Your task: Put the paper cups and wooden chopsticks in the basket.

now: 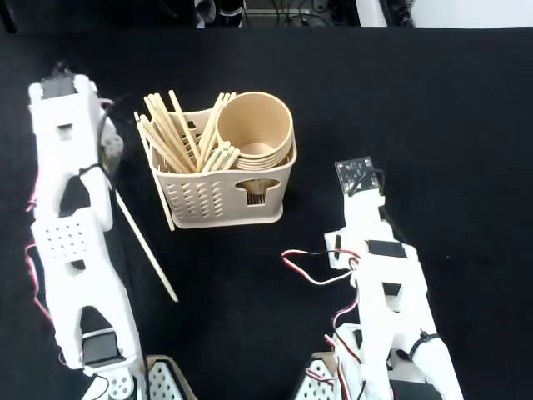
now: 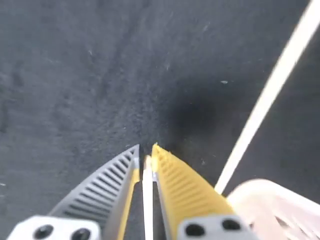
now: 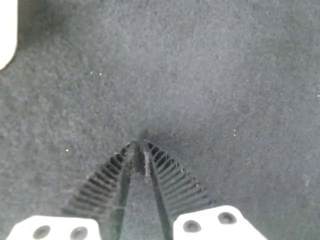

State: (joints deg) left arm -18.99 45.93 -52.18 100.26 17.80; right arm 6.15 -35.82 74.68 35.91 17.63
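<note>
The left gripper (image 2: 145, 151) is clamping a thin pale chopstick (image 2: 147, 200), which is running back between the fingers and out of frame. Just beside it a second chopstick (image 2: 265, 100) is slanting past the cream basket (image 2: 280, 205), whose corner is cut off. The right gripper (image 3: 139, 146) is holding its fingers together over the black table (image 3: 225, 75).
</note>
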